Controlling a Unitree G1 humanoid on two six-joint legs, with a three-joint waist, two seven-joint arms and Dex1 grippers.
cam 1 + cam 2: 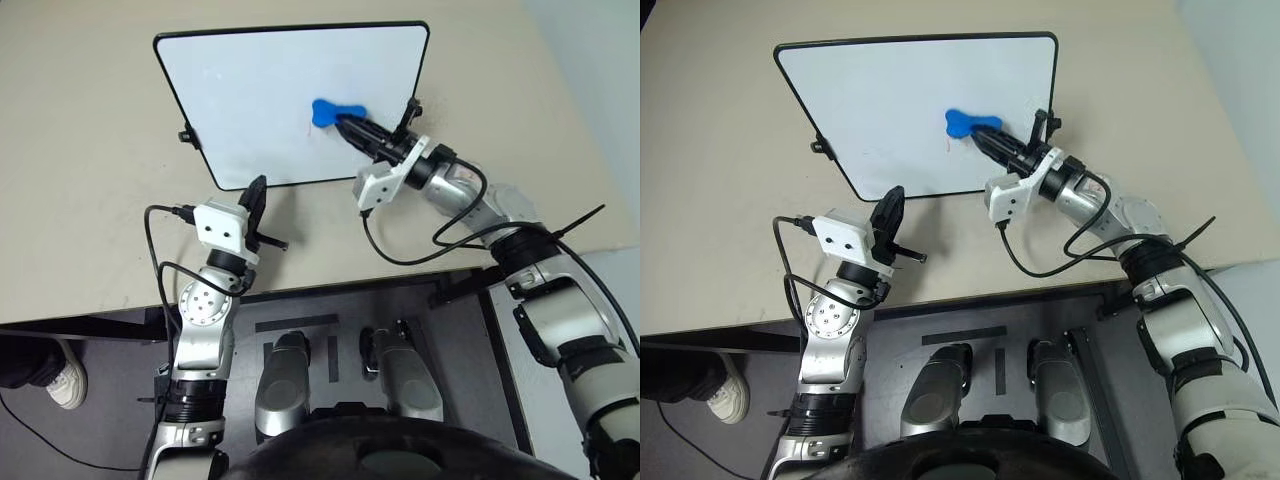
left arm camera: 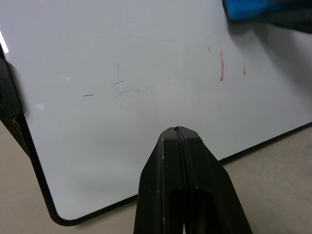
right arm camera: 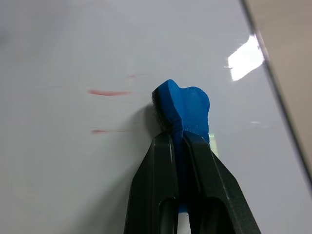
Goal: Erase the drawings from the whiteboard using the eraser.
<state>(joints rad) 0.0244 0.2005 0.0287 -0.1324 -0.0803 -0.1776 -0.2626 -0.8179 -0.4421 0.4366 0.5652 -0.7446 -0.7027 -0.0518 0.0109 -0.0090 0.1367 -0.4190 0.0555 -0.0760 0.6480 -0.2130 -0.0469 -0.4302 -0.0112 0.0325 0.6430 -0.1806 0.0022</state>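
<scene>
1. Left eye view, whiteboard (image 1: 270,100): glossy white, thin black frame, propped at a tilt on the beige surface (image 1: 80,200), with a small black clip on each side edge.

2. Eraser (image 1: 335,112): bright blue, bone-shaped, resting on the board's right half, clamped at one end by the right end effector (image 1: 350,127). The free blue end points toward the board's middle.

3. Right end effector: black fingers (image 3: 161,175) pressed tight on the eraser from both sides, as the right wrist view shows. The right arm reaches in from the right side, forearm angled forward and to the left over the board's near right corner, wrist bent so the fingers lie low over the board.

4. Drawings (image 2: 222,66): short, thin red strokes, faint and partly smeared, just beside the eraser's free end on the side nearer the robot. In the right wrist view two red streaks (image 3: 108,92) sit close to the blue tip.

5. Left end effector (image 1: 256,190): fingers shut together, gripping nothing, tip at the board's near edge close to its near left corner. The left forearm rises straight forward from the surface edge.

6. Faint grey scratch marks (image 2: 124,88): on the board ahead of the left fingers.
</scene>
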